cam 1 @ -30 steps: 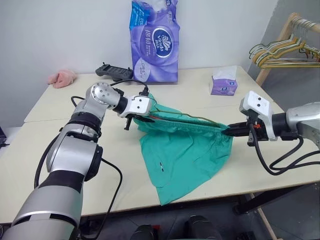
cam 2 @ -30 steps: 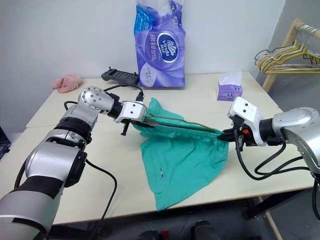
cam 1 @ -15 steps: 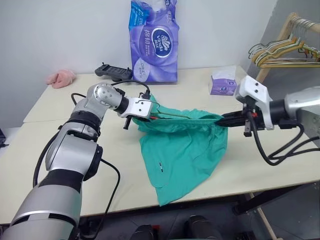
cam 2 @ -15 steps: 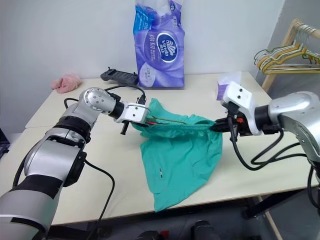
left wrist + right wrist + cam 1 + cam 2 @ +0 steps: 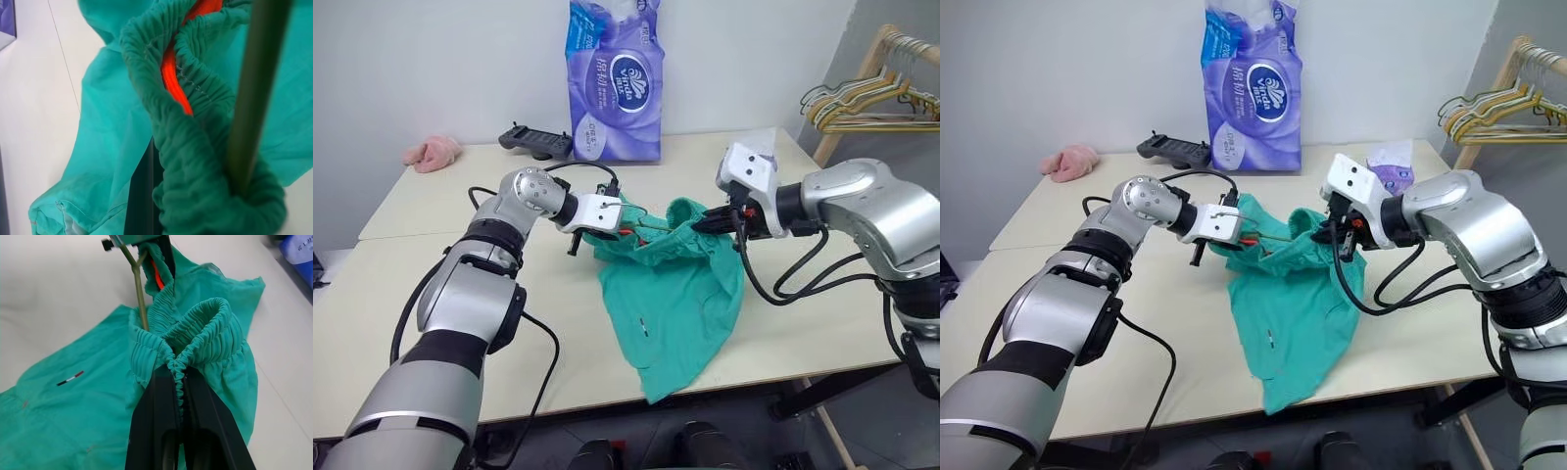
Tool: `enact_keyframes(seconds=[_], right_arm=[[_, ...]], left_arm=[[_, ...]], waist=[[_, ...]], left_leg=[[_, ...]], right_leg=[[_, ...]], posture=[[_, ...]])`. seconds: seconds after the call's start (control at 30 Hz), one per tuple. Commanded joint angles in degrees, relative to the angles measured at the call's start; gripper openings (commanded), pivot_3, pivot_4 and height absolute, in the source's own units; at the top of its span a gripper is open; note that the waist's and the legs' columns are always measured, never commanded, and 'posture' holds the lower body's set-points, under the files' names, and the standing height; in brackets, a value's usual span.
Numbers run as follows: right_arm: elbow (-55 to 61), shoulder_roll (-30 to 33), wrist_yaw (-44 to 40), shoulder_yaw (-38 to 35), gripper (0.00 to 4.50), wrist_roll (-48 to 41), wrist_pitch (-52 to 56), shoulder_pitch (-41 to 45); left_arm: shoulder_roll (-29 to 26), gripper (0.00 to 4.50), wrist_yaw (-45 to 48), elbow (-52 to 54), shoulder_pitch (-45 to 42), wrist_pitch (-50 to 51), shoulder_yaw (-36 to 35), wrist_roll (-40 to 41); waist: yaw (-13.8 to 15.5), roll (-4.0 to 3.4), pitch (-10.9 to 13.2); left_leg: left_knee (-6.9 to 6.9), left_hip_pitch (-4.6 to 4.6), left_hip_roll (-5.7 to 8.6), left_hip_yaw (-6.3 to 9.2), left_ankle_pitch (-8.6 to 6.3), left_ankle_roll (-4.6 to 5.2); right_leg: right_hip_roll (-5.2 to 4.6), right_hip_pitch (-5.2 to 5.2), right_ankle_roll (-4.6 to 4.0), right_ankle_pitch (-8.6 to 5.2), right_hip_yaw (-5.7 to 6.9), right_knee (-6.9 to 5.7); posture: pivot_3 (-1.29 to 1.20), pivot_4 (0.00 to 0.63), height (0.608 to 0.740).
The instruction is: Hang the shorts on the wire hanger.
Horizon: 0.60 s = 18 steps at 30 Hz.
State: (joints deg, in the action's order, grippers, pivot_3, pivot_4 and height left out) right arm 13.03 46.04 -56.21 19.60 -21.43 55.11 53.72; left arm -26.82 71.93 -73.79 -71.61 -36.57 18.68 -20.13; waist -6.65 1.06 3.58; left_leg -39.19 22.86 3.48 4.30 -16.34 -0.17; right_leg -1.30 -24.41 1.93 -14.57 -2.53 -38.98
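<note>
Both jaws pinch shorts (image 5: 675, 284) waistband (w/ wire hanger (image 5: 1273, 236) between).

Head stereo pair: both eyes look forward and down from above the arms onto the table (image 5: 401, 284), far enough back to take in both arms, the back wall and a rack of hangers (image 5: 871, 103) at right. Both share nearly the whole scene, slightly offset sideways. Left wrist camera: very close, looking along its tool into the shorts (image 5: 195, 161) and the wire hanger (image 5: 254, 93). Right wrist camera: close, looking along its tool (image 5: 178, 382) across the shorts toward the left tool; it shares the waistband and wire with the left wrist view.
</note>
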Motion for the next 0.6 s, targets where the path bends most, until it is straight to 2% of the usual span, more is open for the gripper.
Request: enact_keyframes(seconds=[0.03,0.07,0.2,0.37,0.53,0.6], right_arm=[[0.6,1.4,-1.0,0.6,0.55,2.7,-3.6,-1.0],[1.0,2.1,-1.5,0.5,0.78,3.1,-4.1,-1.4],[2.8,3.8,-2.5,-0.1,2.20,3.9,-4.5,-2.3],[5.5,5.4,-2.9,-1.6,3.86,3.2,0.3,-1.5],[9.2,8.4,-4.1,-2.9,3.86,1.5,4.1,-1.3],[9.9,8.6,-3.4,-1.2,3.86,3.0,3.5,-1.3]], left_arm=[[0.1,0.00,-0.8,1.4,-2.7,-0.2,-1.5,1.4],[0.0,0.00,-0.8,1.4,-2.6,-0.1,-1.5,1.4],[-0.6,0.00,-2.4,1.1,-2.4,0.1,-1.3,0.7],[-0.3,0.00,-6.0,0.9,-2.5,-0.1,-1.0,0.0],[0.1,0.00,-6.2,0.7,-2.3,0.0,-0.7,-0.1],[0.6,0.00,-6.5,0.6,-2.5,0.4,-0.5,-0.3]], waist=[[0.0,0.00,0.0],[0.0,0.00,0.0],[0.0,0.00,0.0],[0.0,0.00,0.0],[0.0,0.00,0.0],[-0.1,0.00,0.0]], left_leg=[[0.00,0.00,0.00,-0.01,0.00,0.00],[0.00,0.00,0.00,-0.01,0.00,0.00],[0.01,-0.01,0.00,-0.01,0.00,0.01],[0.01,-0.01,0.00,0.00,-0.01,0.01],[0.00,0.00,0.00,0.00,-0.01,0.01],[0.02,0.00,-0.01,0.00,-0.01,0.02]], right_leg=[[0.00,0.00,0.00,0.00,-0.01,0.00],[0.00,0.00,0.00,0.00,-0.01,0.00],[0.00,0.00,0.00,0.00,0.00,0.00],[0.00,0.00,0.00,0.00,-0.01,0.00],[0.00,0.00,0.00,0.00,0.00,0.01],[0.00,0.00,0.00,0.00,0.00,0.01]], posture=[[-0.16,0.014,0.740],[-0.16,0.015,0.740],[-0.16,0.020,0.740],[-0.17,0.025,0.740],[-0.19,0.030,0.740],[-0.20,0.031,0.740]])
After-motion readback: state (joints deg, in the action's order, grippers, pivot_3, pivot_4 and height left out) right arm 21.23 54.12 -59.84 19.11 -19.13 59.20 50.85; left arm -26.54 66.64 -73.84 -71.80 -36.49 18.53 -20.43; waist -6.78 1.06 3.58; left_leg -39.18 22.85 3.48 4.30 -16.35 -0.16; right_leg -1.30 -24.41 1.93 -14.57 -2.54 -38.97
